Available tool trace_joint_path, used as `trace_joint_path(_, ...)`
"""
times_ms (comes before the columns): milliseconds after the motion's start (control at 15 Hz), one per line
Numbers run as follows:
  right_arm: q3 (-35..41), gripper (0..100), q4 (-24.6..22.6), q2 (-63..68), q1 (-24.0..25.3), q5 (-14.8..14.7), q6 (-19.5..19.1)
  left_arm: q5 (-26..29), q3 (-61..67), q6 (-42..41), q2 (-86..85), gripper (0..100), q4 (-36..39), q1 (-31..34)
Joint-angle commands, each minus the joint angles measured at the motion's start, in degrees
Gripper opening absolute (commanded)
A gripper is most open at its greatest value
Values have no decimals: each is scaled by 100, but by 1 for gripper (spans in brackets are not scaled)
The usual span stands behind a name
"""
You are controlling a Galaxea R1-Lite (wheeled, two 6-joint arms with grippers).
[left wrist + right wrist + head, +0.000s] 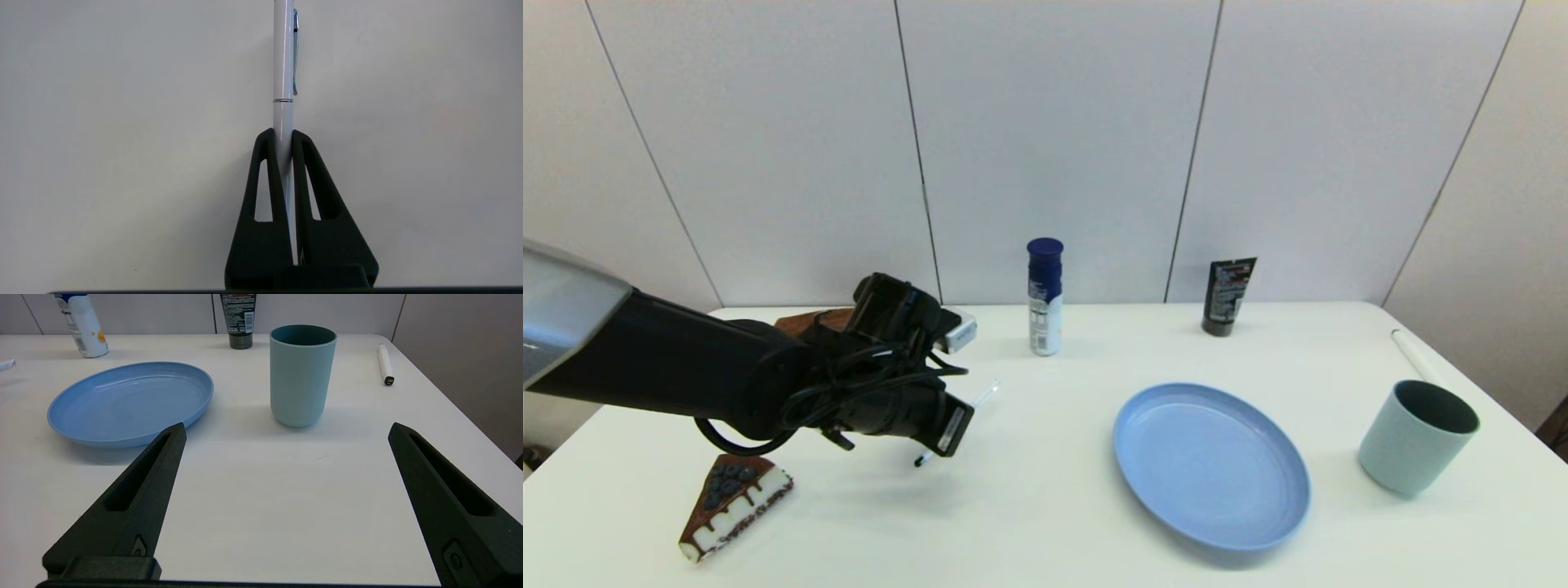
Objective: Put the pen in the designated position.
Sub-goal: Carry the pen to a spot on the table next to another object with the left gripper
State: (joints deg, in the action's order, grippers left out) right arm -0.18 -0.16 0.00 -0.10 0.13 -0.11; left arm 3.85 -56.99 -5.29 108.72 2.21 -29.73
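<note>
White pen [283,61] clamped in left pincer [283,141]; no legible writing.

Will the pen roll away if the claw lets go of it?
Probably a little: the pen is round, smooth and slim, so it could roll. Its metal clip would likely stop it soon. It looks stiff, staying straight in the shut left claw.

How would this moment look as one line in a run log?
left gripper: shut on pen, above table | right gripper: open, idle | placement: not yet done
</note>
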Motion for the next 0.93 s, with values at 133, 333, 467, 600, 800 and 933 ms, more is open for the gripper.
trace_joint_path(133, 1, 100, -2, 0, 1, 4, -7, -104, -154, 450, -202, 0, 25, -384)
trace_joint_path(333, 1, 100, -2, 0, 1, -5, 11, -833, -154, 1206, -210, 0, 52, -885)
trace_joint_path(467, 1, 100, -2, 0, 1, 4, -7, -1203, -172, 1803, -175, 0, 52, -1210)
trace_joint_path(600, 1, 100, -2, 0, 1, 4, -7, -1765, -242, 2208, -114, 0, 61, -1456)
trace_joint_path(800, 1, 100, -2, 0, 1, 4, 11, -1915, -585, 2586, 62, 0, 52, -1650)
trace_joint_path(933, 1, 100, -2, 0, 1, 4, -7, -2249, -919, 3043, 273, 0, 52, -1817)
